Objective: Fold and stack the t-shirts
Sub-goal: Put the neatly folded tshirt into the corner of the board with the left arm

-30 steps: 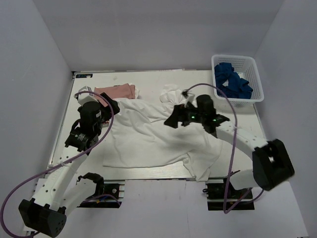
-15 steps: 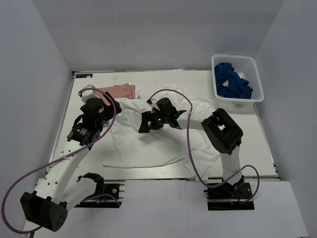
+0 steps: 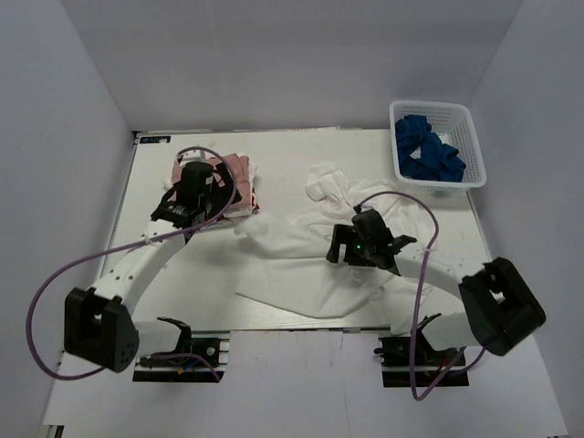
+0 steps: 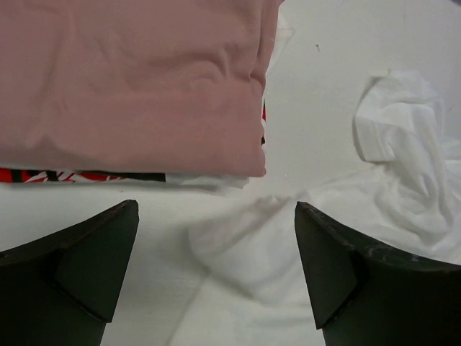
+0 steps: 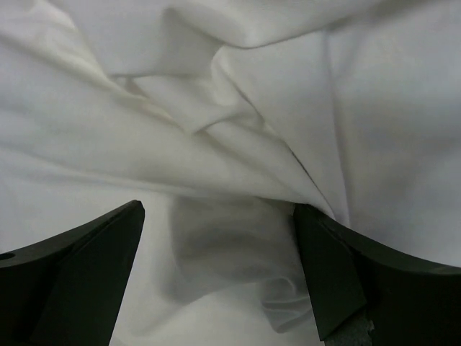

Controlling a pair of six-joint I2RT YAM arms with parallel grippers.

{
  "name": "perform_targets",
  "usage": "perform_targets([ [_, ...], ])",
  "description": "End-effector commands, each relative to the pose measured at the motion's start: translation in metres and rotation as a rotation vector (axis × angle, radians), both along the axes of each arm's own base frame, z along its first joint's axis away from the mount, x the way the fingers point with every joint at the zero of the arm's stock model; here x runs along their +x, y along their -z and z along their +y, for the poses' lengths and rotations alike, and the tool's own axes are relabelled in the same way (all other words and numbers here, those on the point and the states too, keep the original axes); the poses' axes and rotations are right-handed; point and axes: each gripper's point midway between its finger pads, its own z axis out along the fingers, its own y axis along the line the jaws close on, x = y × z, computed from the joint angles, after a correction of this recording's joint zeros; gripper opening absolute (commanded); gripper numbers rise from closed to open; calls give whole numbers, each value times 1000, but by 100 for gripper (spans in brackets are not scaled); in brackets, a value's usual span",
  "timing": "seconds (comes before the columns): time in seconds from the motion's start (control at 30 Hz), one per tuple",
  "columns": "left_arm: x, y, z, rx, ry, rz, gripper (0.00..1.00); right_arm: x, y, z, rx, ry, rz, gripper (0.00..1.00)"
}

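Currently the white tee (image 3: 301, 274) lies crumpled from mid-worktop (image 3: 292, 151) toward the near right edge. The pink tee (image 4: 130, 79) sits folded at far left, on the printed tee (image 4: 43, 175). We judge the step in hand is spreading the white one; we should pinch a single layer at hem or shoulder, not a bunched fold. Right hand (image 5: 218, 213) hovers low over its wrinkles, fingers apart, empty. Left hand (image 4: 216, 213) points at the stack's edge, also apart, empty.

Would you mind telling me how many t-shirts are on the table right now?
3. A folded pink t-shirt lies far left, stacked on a white-and-red printed t-shirt; a large white t-shirt lies crumpled in the middle. Others may be hidden beneath.
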Motion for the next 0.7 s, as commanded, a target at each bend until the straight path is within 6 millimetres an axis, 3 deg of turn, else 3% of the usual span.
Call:
perform_targets([
  [0.0,23,1,-21,21,84,9,99,-28,17,-67,-243,150,88,90],
  [0.03,31,-1,-25,31,107,2,99,-25,4,-74,-251,177,48,90],
  [0.13,50,8,-30,88,147,18,99,-21,-8,-77,-245,161,14,90],
  [0.17,56,28,-24,142,126,73,99,-19,-9,-76,-240,146,2,90],
  [0.2,60,33,-23,173,133,90,99,-19,-9,-74,-232,137,1,90],
  [0.23,67,33,-24,194,148,88,99,-21,-7,-70,-220,119,15,90],
  [0.27,69,50,-19,249,155,126,99,-19,-7,-64,-192,102,10,90],
  [0.37,74,64,-14,327,182,144,99,-27,7,-56,-170,58,60,90],
  [0.53,80,99,22,442,59,205,99,-25,16,-55,-190,51,84,90],
  [0.57,79,116,27,442,46,237,99,-24,17,-56,-198,50,80,90],
  [0.63,86,129,23,440,95,231,99,-22,18,-55,-201,49,80,90],
  [0.67,83,148,25,460,110,277,99,-20,18,-55,-205,51,80,90],
])
